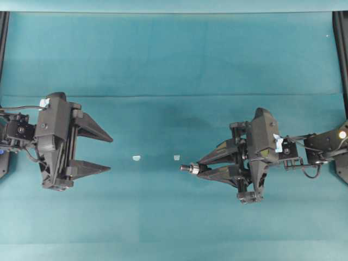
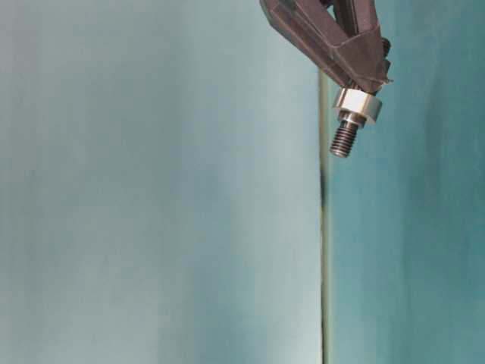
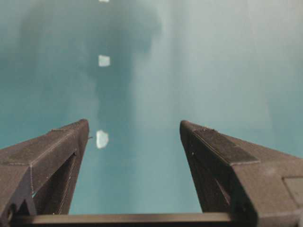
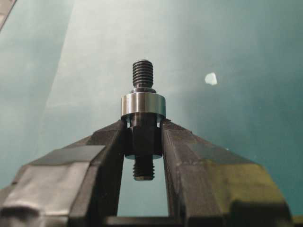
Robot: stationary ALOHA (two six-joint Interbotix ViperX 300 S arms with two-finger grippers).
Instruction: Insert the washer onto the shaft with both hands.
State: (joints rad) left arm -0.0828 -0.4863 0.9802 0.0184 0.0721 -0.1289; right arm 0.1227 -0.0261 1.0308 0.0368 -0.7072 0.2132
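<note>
- So the right gripper (image 1: pixel 200 168) is clenched on the shaft (image 4: pixel 143 137), pinching its dark thicker body. The threaded end pokes out past the fingertips, toward the middle of the table (image 1: pixel 174 60), held up off the cloth.
- The washer (image 4: pixel 143 104) already looks seated: a shiny grey ring around the shaft, sitting right on top of the fingertips. From these views I'd say the insertion itself is pretty much done.
- The left gripper (image 1: pixel 109 154) is released, jaws spread wide with nothing between them, near the left edge of the table and well apart from the shaft.
- What could go wrong: nothing I can see locks the washer on. The shaft tip points partly down in the table-level view, so a jolt or more tilt could let the ring slide off over the threads.
- If the right jaws loosen, shaft and washer both drop and could roll across the cloth.
- If the left arm comes in again, a wide-open finger could bump the threaded tip and twist the shaft in the grip.
- Surface: a teal cloth with a few fold lines, plus two small pale tape scraps (image 1: pixel 136 158) lying between the grippers.
- Room: only dark frame rails at the left and right edges; nothing else shows.
</note>
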